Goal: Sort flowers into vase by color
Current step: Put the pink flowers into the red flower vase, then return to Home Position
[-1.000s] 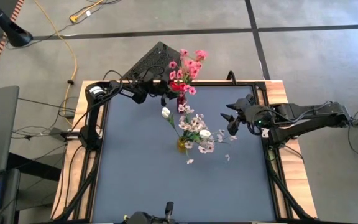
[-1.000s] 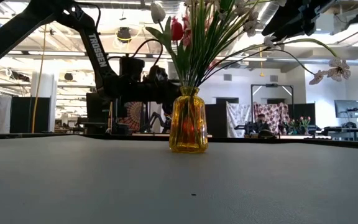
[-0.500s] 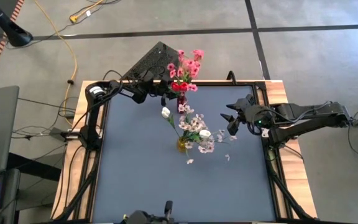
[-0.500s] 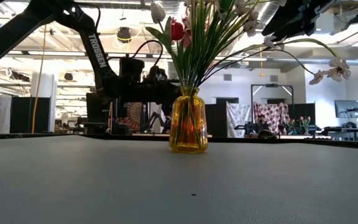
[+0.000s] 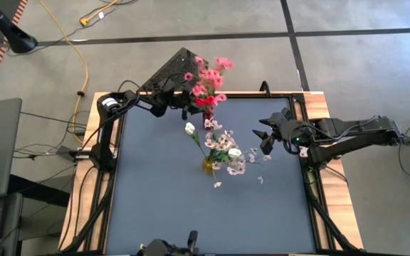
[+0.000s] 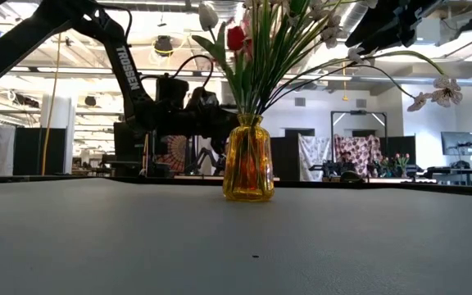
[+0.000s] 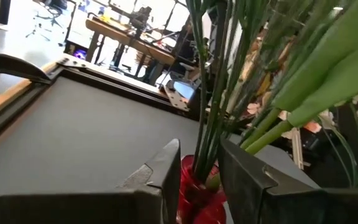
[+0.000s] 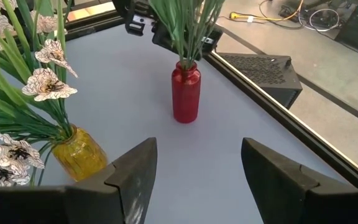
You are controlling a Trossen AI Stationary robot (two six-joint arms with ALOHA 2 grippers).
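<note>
Nearest you in the low view, the table (image 6: 138, 238) runs bare and grey up to the yellow vase (image 6: 248, 168). It stands upright near the table's middle. Green stems fan out of its neck, carrying the pale pink-white blossoms (image 5: 228, 153) and two white buds (image 5: 189, 129), as your overhead view shows. A few drooping blossoms hang above the mat just beside the vase.

Your right gripper (image 5: 264, 135) hovers over the right part of the table, near the pale blossoms and apart from them. Its jaws stand wide with nothing between them; the right wrist view confirms this, both fingers (image 8: 135, 168) spread over bare mat.

Farther back, near the far edge, you see the red vase (image 8: 186, 92) upright, with green stems rising from its neck. The bright pink clusters (image 5: 207, 77) and red rosebuds (image 5: 203, 102) top those stems and lean out past the table's far edge.

Your left gripper (image 7: 197, 174) sits at the red vase's neck. Its fingers (image 7: 173, 165) stand on either side of the stems, just above the vase mouth, parted with a gap visible around the stems. Whether the pads touch any stem you cannot tell from here.

Beyond the table a dark perforated panel (image 5: 169, 71) lies on the floor, and a yellow cable (image 5: 84, 64) trails past it.
</note>
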